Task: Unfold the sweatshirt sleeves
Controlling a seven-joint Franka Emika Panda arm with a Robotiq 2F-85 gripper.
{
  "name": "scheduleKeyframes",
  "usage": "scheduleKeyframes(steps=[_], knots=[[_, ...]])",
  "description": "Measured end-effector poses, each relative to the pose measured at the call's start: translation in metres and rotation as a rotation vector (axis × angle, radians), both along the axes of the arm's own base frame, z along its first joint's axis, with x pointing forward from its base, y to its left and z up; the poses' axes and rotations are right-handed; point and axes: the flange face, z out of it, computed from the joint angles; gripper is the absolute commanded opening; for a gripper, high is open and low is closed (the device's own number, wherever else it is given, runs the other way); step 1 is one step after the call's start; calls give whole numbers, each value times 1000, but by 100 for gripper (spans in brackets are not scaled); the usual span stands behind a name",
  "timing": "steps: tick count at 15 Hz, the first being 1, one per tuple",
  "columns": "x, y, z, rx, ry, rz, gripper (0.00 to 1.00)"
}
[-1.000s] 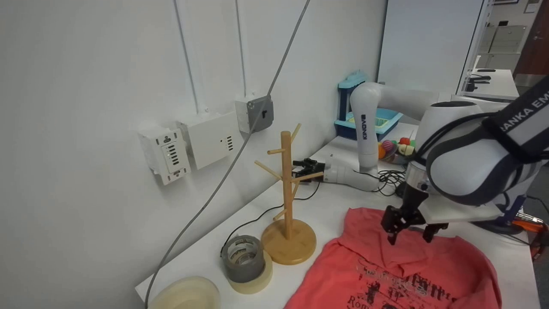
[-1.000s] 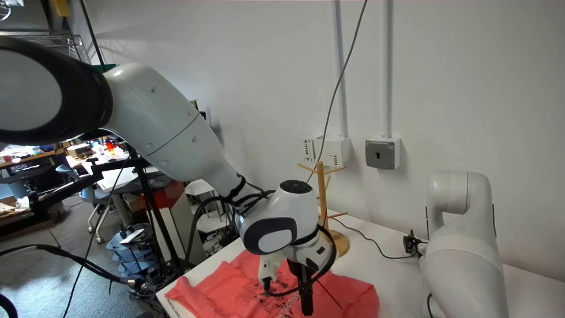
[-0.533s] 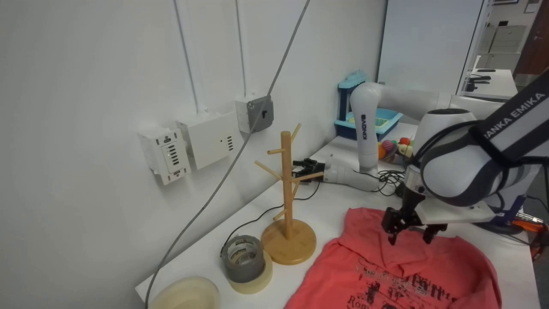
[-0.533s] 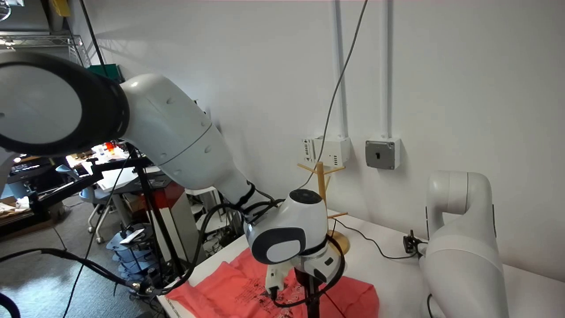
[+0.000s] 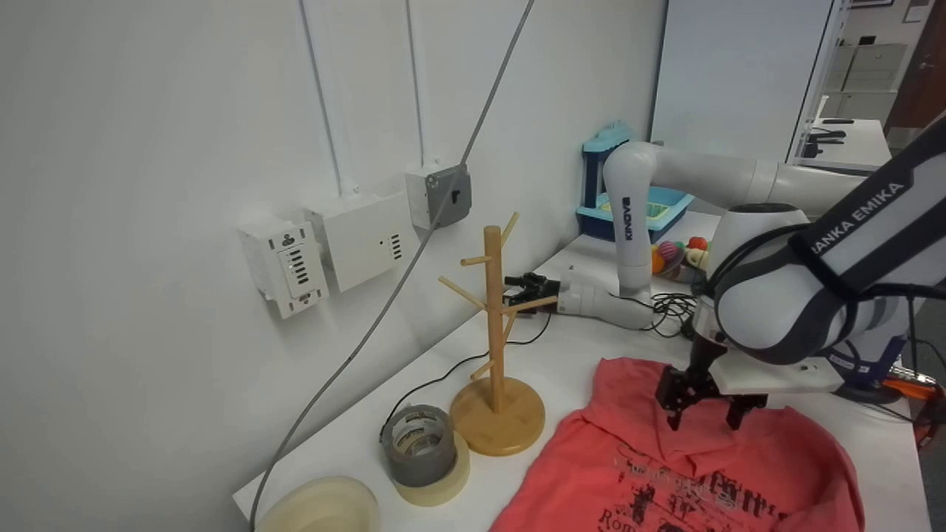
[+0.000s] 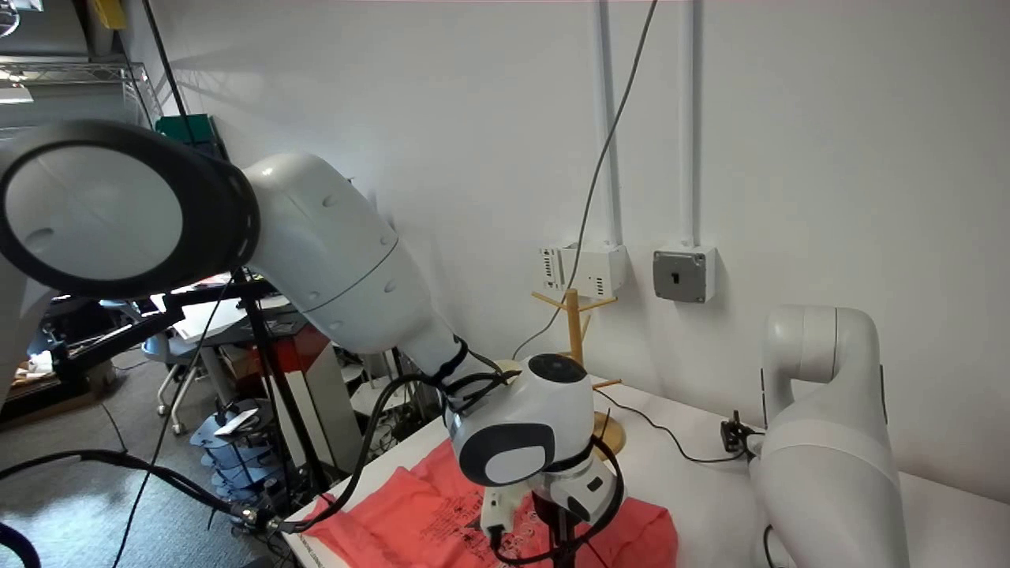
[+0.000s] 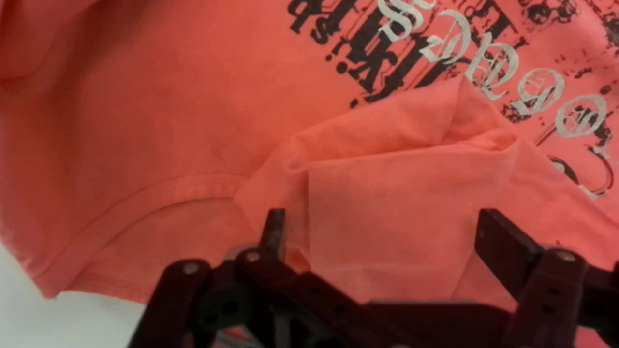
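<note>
While the sweatshirt point(image 5: 665, 480) lies as it did a second ago, spread on the table point(image 5: 569, 369) near the mug tree point(image 5: 496, 347) but not touching it, the arm point(image 6: 355, 276) has shifted. Upper links swung and dropped a little in both exterior views; the gripper point(image 7: 382, 215) has sunk only slightly, well apart from the mug tree, over what looks like the neckline. Jaws wide, nothing held. Contact with the fabric: cannot tell. A sleeve point(image 7: 411, 193), as I read it, is doubled over from the shoulder nearer the mug tree; its fold shows between the fingertips in the wrist view. Second sleeve, away from the mug tree, not clearly made out.

Meaning for the task: no visible gain yet, nothing unfolded by this motion. Seems to be lining up for a pinch on the fold. Next move probably calls for going lower, closing on the top layer alone, then drawing it outward on the mug tree's side. Risk: catching two layers and dragging the whole garment; a long pull could also knock the mug tree.
</note>
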Motion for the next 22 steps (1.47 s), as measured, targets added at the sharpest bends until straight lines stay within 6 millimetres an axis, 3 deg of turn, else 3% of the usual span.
scheduleKeyframes(steps=[3,5,6,15,22], knots=[[2,1,-7,16,3,-12,94],[4,0,-11,22,4,-19,70],[5,0,-12,24,3,-22,68],[11,1,-12,26,-6,-22,1],[15,5,-5,17,-18,0,1]])
